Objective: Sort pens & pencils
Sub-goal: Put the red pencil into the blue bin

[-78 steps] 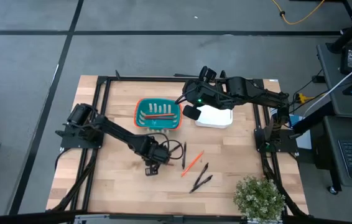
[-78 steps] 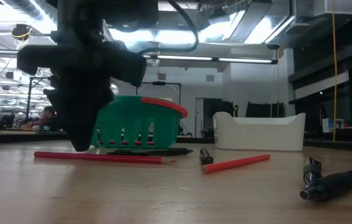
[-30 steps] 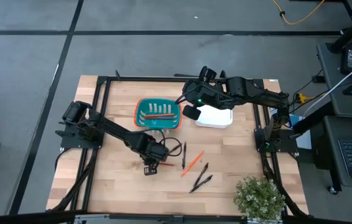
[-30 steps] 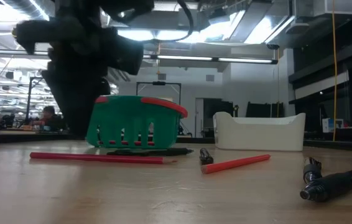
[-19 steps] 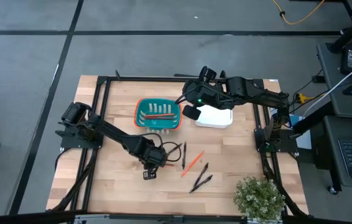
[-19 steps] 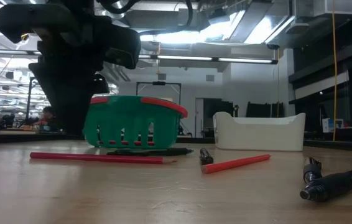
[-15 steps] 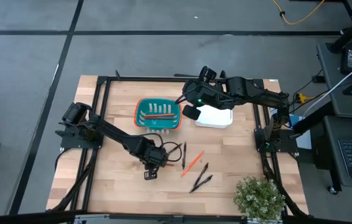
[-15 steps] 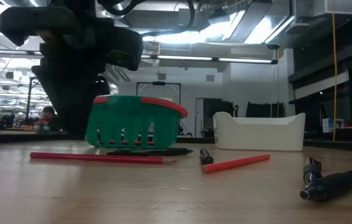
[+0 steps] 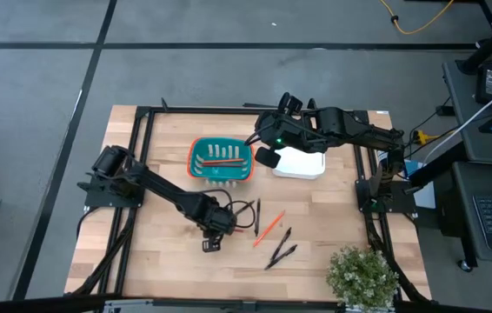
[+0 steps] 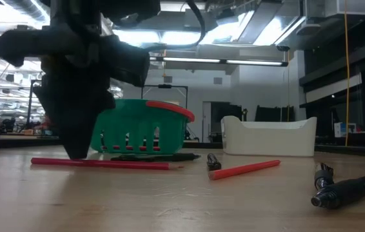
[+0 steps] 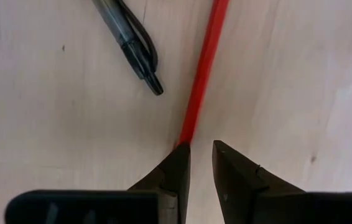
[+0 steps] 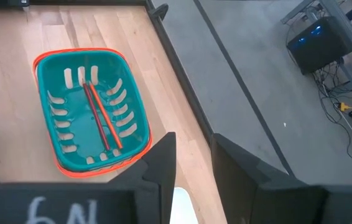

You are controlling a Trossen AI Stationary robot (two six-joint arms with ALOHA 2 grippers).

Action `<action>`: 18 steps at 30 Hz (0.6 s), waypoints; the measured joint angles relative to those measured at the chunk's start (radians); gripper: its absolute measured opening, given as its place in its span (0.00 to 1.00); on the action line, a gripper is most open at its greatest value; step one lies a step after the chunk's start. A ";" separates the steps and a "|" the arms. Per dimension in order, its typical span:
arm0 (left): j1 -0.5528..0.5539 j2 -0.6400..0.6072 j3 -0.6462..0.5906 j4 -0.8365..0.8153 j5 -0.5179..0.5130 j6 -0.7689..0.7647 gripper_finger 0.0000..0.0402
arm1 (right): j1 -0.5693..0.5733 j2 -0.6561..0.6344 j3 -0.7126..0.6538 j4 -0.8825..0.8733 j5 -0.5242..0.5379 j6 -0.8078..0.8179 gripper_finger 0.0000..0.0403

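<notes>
Pencil pickup is the step I'm on. My left gripper [image 11: 196, 163] sits low over the table [image 9: 163, 252], fingers nearly pressed together with a narrow gap, one tip over the shaft of a pencil [image 11: 202, 70] without pinching it; a pen [image 11: 128, 41] lies just beside. Next I judge I must spread, centre over the shaft, then close. Two pencils already lie in the basket [image 12: 46, 102]; another pencil [image 9: 269, 226] and three more pens [image 9: 279, 248] wait right of the gripper. My right gripper [image 12: 193, 163] hangs between basket and white bin [image 9: 301, 163], fingers slightly apart, holding nothing.
</notes>
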 joint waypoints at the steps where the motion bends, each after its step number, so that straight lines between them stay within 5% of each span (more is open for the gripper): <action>1: 0.002 0.003 0.000 0.000 0.001 0.002 0.16 | 0.000 0.000 0.000 0.000 0.000 0.000 0.25; 18: 0.010 0.005 -0.013 0.036 0.024 -0.008 0.16 | 0.000 0.000 0.000 -0.001 -0.011 0.003 0.25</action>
